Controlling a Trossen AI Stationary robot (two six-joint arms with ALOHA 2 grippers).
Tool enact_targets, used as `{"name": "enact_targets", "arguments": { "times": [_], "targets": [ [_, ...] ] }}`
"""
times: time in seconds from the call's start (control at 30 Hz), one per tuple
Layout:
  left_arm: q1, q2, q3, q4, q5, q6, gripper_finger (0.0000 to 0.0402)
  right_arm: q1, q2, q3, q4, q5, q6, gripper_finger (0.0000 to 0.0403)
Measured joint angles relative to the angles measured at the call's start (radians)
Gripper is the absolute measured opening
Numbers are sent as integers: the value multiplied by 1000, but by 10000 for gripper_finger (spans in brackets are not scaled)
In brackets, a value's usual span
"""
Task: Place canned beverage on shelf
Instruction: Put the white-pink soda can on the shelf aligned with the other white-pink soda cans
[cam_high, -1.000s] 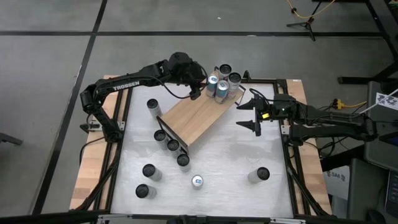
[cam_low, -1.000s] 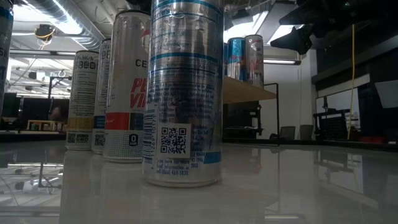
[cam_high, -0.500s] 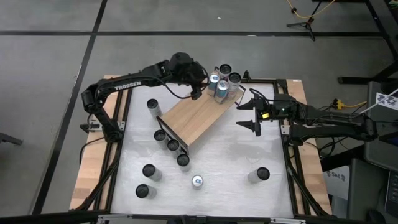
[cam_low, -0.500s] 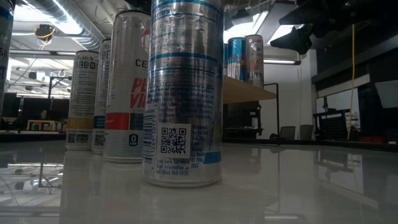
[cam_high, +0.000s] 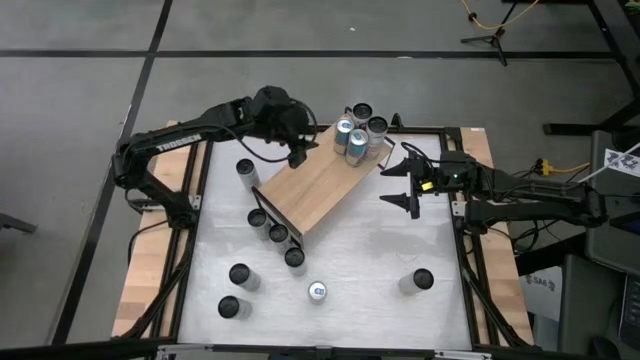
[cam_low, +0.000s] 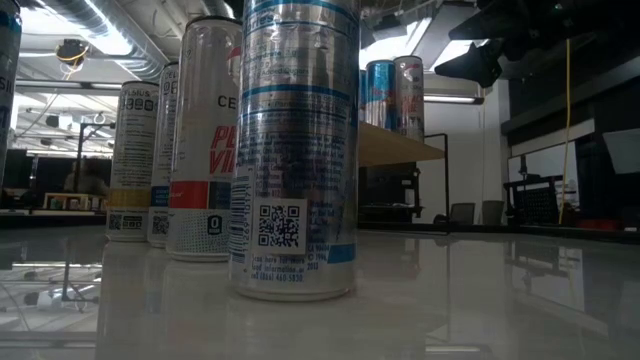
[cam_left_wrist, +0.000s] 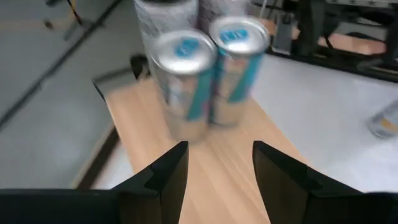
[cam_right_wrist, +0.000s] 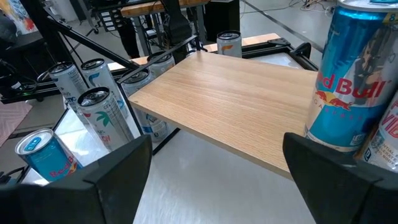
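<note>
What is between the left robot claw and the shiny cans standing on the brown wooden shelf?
Only bare board. In the left wrist view, the open left gripper faces the silver-and-blue cans across empty light-brown wooden shelf.

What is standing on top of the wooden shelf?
Four cans stand clustered at one end of the shelf; the rest of the board is bare. Under the board, the table is hidden.
</note>
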Motion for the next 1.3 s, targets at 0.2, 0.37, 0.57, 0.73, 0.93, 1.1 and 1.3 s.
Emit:
{"name": "enact_targets", "arguments": {
  "times": [0.2, 0.37, 0.57, 0.73, 0.93, 1.1, 1.3],
  "targets": [
    [-55, -36, 0, -166, 0, -74, 170, 0, 0, 0, 0, 0, 0, 356],
    [-80, -44, 0, -257, -8, -109, 170, 0, 0, 0, 0, 0, 0, 356],
    [-85, -44, 0, -280, -6, -131, 170, 0, 0, 0, 0, 0, 0, 356],
    [-85, -44, 0, -280, -6, -131, 178, 0, 0, 0, 0, 0, 0, 356],
    [-84, -44, 0, -280, -20, -133, 235, 0, 0, 0, 0, 0, 0, 356],
    [-84, -44, 0, -296, -75, -133, 300, 0, 0, 0, 0, 0, 0, 356],
    [-84, -44, 0, -356, -140, -133, 368, 0, 0, 0, 0, 0, 0, 356]
  ]
}}
